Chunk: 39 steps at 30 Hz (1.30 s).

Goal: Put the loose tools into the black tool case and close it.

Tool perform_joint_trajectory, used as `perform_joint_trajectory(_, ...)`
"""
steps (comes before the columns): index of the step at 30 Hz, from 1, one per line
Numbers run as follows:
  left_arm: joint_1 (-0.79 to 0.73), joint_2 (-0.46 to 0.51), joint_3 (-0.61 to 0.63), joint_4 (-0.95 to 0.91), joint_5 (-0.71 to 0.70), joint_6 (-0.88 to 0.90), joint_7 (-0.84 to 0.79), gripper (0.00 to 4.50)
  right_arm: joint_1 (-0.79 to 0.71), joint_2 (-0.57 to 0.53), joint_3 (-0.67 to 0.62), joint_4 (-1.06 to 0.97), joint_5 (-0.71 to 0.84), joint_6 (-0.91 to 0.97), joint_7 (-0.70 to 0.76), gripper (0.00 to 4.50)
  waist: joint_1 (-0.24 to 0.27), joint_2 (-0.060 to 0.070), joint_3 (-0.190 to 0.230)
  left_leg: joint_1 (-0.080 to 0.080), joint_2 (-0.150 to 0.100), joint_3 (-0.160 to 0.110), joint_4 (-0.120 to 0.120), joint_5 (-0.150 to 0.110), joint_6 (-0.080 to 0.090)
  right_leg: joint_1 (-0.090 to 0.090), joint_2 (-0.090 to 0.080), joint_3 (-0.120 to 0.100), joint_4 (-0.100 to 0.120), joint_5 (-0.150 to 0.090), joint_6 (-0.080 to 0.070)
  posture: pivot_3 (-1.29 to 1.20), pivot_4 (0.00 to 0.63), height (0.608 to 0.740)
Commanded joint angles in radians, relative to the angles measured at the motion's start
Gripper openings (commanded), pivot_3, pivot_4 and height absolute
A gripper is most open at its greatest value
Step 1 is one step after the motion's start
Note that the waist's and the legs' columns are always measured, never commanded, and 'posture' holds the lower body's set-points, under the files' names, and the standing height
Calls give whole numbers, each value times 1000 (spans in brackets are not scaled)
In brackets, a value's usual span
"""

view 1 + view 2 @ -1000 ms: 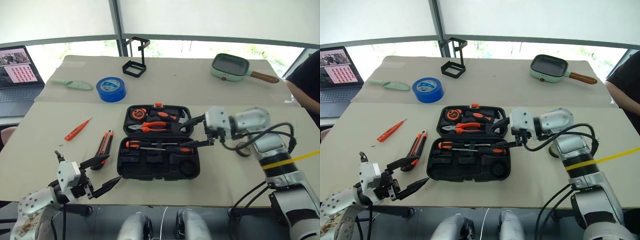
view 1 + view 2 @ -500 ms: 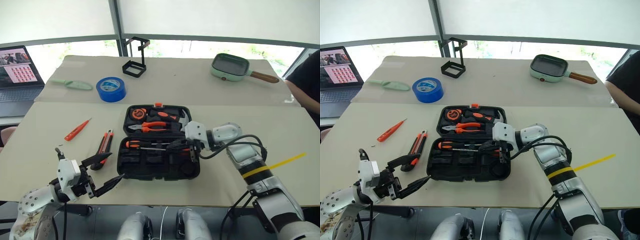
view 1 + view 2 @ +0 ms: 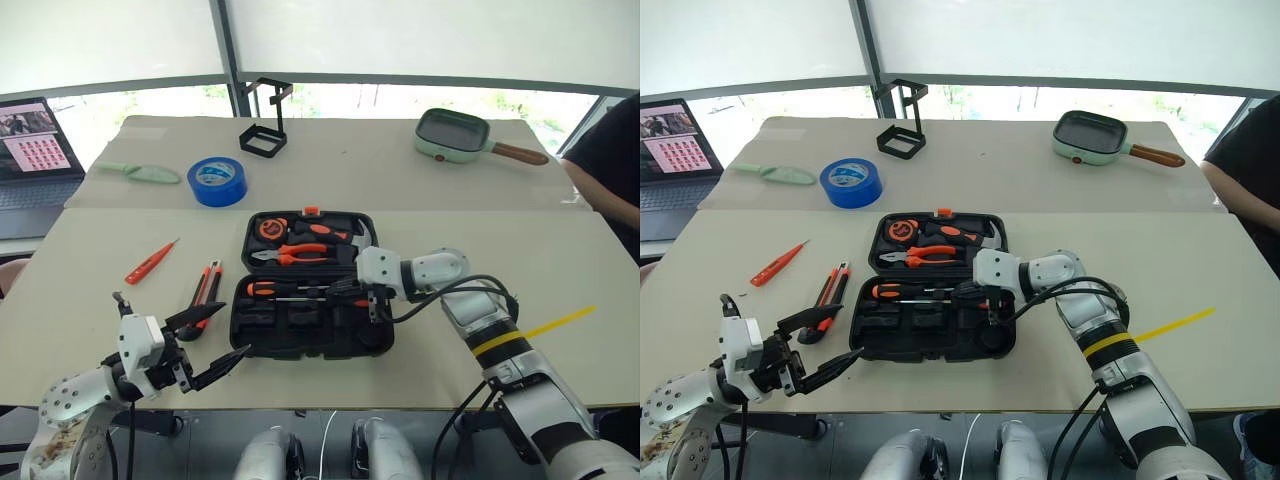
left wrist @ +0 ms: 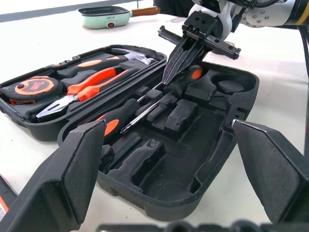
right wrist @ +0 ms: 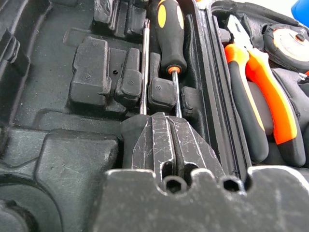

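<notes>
Right gripper (image 3: 345,291) has its fingers pressed together, holding nothing, its tips down over the two screwdrivers (image 3: 300,290) lying in the near half of the open case (image 3: 310,335). Pliers (image 3: 295,254) sit in the case's far half. Left of the case lie a knife (image 3: 208,287) on the table (image 3: 90,290) and, farther left, a thin orange screwdriver (image 3: 151,261). Left gripper (image 3: 210,346) hangs wide open and empty near the case's front left corner. Beyond the case sits a blue tape roll (image 3: 219,180).

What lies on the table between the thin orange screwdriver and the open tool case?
The utility knife lies between the thin orange screwdriver and the tool case, clearest in the eye views.
</notes>
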<state>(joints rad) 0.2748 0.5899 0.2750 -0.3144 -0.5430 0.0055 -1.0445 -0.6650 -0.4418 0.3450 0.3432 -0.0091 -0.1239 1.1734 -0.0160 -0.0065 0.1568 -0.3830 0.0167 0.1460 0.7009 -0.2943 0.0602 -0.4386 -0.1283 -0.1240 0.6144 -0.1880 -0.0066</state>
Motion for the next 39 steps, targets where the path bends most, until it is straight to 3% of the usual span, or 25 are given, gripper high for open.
perform_joint_trajectory(1, 0, 1, 47, -23, -29, 11, 37, 4500, 31, 6, -19, -31, 49, -12, 19, 22, -1, 0, 0, 0, 0, 0, -1, 0, 0, 0, 0, 0, 0, 1, -3, 0, 150, 740)
perform_joint_trajectory(3, 21, 12, 100, -9, -46, 40, 71, 4500, 46, -5, -116, -130, 195, 99, 36, 22, 0, 0, 0, -1, 0, 0, -2, 0, 0, -1, 0, 0, -1, 2, -5, 0, 150, 740)
perform_joint_trajectory(6, 43, 24, 165, 24, -59, 67, 90, 4500, 83, -57, -170, -225, 286, 165, 83, 22, 2, 1, 1, -3, 0, -1, -3, 4, 8, -3, 0, 0, -1, 2, -5, 0, 150, 740)
perform_joint_trajectory(9, 67, 3, 270, 57, -99, 82, 145, 4500, 160, -114, -231, -308, 351, 210, 88, 774, 4, 0, 1, -5, 0, -2, -3, 4, 8, -2, -1, -1, -3, 2, -5, 0, 150, 740)
perform_joint_trajectory(12, 113, -10, 365, 103, -114, 72, 162, 4500, 255, -137, -309, -384, 402, 191, 60, 1818, 7, -2, 1, -5, 0, -3, -4, -1, 3, -2, -1, -1, -5, 1, -3, 0, 150, 740)
perform_joint_trajectory(15, 204, -41, 503, 238, -126, 67, 190, 4500, 416, -146, -410, -435, 424, 41, 60, 2764, 5, -2, 1, -5, -1, -3, -4, -2, 4, -2, -1, -1, -5, 0, -2, 0, 150, 740)
perform_joint_trajectory(16, 227, -48, 535, 284, -117, 63, 202, 4500, 468, -147, -432, -438, 439, -1, 78, 3354, 4, -3, 2, -4, -1, -1, -4, -2, 5, -2, 0, -1, -4, -4, 4, 0, 150, 740)
perform_joint_trajectory(20, 245, -46, 578, 381, -99, 59, 233, 4500, 563, -144, -477, -456, 468, 18, 27, 3354, 9, -7, 3, -2, -1, -1, -4, -4, 5, -1, -2, -1, -5, -6, 6, 0, 150, 740)
perform_joint_trajectory(25, 140, 22, 560, 370, -124, 157, 302, 4500, 665, -108, -523, -584, 499, 12, -74, 4481, 29, -10, 4, -1, -1, -3, -3, -7, 9, -4, -5, 1, -4, -6, 2, 0, 150, 740)
perform_joint_trajectory(29, -16, 118, 503, 372, -111, 291, 379, 4500, 702, -91, -529, -658, 492, 29, -147, 4481, 49, -11, 3, -1, 0, -4, -4, -5, 6, -3, -5, 0, -3, -5, 2, 0, 150, 740)
perform_joint_trajectory(33, -352, 289, 267, 547, -3, 428, 361, 4500, 649, -85, -515, -691, 495, 59, -203, 4481, 56, -12, 3, -1, 0, -3, -4, 0, -2, -3, -3, 0, -3, -1, 5, 0, 150, 740)
perform_joint_trajectory(39, -661, 328, 52, 836, 127, 427, 261, 4500, 610, -87, -482, -692, 488, 70, -206, 4481, 25, -12, 3, -2, -2, 3, -8, 3, -2, -3, 7, -1, -2, 2, 1, 0, 150, 740)
